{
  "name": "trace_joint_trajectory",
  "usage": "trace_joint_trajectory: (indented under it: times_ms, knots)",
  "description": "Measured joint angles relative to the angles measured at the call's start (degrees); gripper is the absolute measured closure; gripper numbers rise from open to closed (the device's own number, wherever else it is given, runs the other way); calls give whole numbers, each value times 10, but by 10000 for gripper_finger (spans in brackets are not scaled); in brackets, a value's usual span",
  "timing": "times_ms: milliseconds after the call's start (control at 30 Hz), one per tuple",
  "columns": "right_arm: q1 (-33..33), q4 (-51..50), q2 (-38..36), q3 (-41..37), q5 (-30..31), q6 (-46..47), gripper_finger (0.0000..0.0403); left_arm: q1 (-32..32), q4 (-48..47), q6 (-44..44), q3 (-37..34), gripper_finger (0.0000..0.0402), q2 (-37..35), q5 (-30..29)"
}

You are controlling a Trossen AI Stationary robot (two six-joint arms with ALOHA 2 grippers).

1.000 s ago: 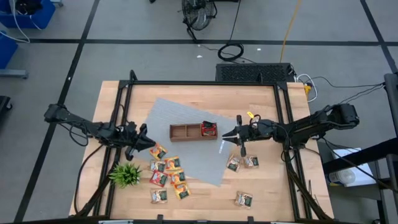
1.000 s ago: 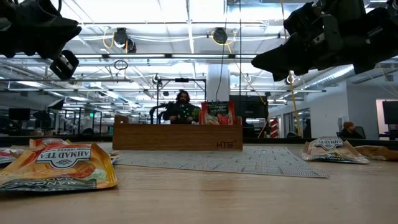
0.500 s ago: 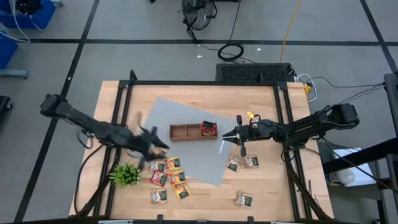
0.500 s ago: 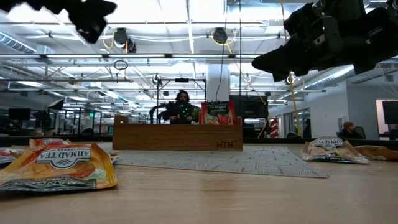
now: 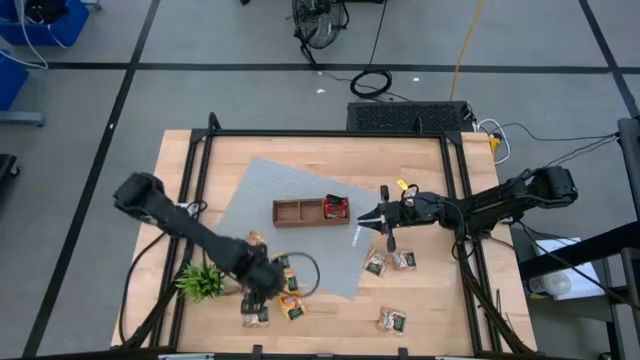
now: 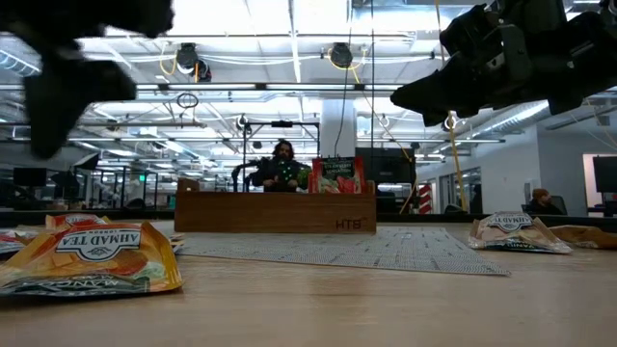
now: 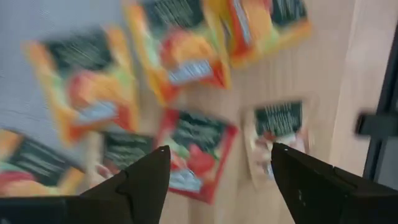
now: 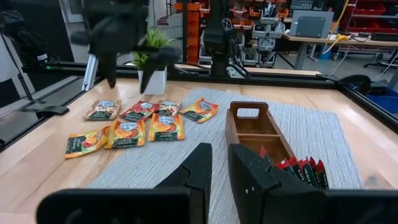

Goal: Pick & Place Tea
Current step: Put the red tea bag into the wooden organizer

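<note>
While the left gripper (image 5: 262,284) hangs over the sachet cluster at the table's front-left, its jaws stand apart with nothing between them; in the left wrist view its fingers (image 7: 142,186) frame a red sachet (image 7: 196,152) and a pale one (image 7: 277,137) lying flat on the wood. Tea sachets (image 5: 268,282) are loose on the table (image 5: 420,300): the main group sits at the front edge of the grey mat (image 5: 300,190), beside the small green plant (image 5: 202,280), with two more (image 5: 390,261) further right and one (image 5: 391,321) near the front-right. Farther back, the wooden tray (image 5: 300,211) sits mid-mat with red sachets (image 5: 337,206) upright in its right compartment. Right gripper (image 5: 362,216) hovers just right of the tray, jaws nearly closed, nothing held. Beyond the table in the low view, a person (image 6: 281,166) sits behind the tray.
</note>
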Motion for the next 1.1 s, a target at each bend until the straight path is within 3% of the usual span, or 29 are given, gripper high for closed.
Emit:
trace_joint_trajectory:
  times_ms: [167, 567, 933, 1100]
  knots:
    - [0, 0, 0, 0, -1, 1, 358, -26, -28, 6, 1, 124, 47, 22]
    - [0, -6, 0, 0, -17, 2, 358, -45, -28, 50, 0, 124, 116, -15]
    - [1, -9, 0, 0, -31, 2, 358, -45, -22, 64, 0, 125, 136, -49]
    - [1, -9, 0, 0, -31, 2, 358, -52, -11, 67, -2, 172, 137, -56]
